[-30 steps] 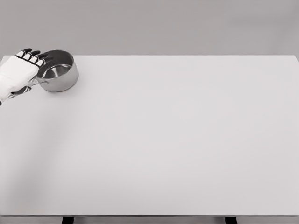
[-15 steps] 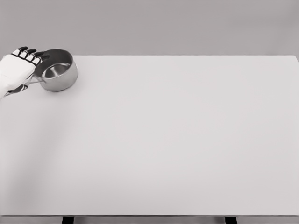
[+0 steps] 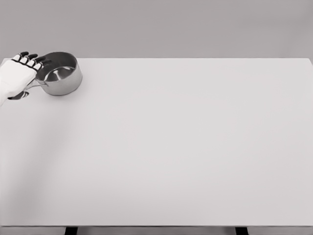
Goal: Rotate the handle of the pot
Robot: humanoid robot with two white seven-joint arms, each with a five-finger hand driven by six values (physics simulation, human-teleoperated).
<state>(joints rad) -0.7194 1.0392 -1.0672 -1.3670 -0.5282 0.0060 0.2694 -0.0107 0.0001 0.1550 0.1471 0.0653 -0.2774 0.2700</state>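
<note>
Head view: pot [image 3: 62, 73] on white table [image 3: 176, 147], far-left corner.

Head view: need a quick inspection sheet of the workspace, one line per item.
Surface: white table, flat, even.
Job's things: steel pot upright at the far left corner, inside looks bare; handle points left, mostly hidden under the hand.
Clutter: nothing seen.
Hands: left hand over the handle, fingertips at the rim; grasp cannot be told. Right hand not in view.
Cables: nothing seen.
Surroundings: plain grey backdrop; dark table legs at the bottom edge.
</note>
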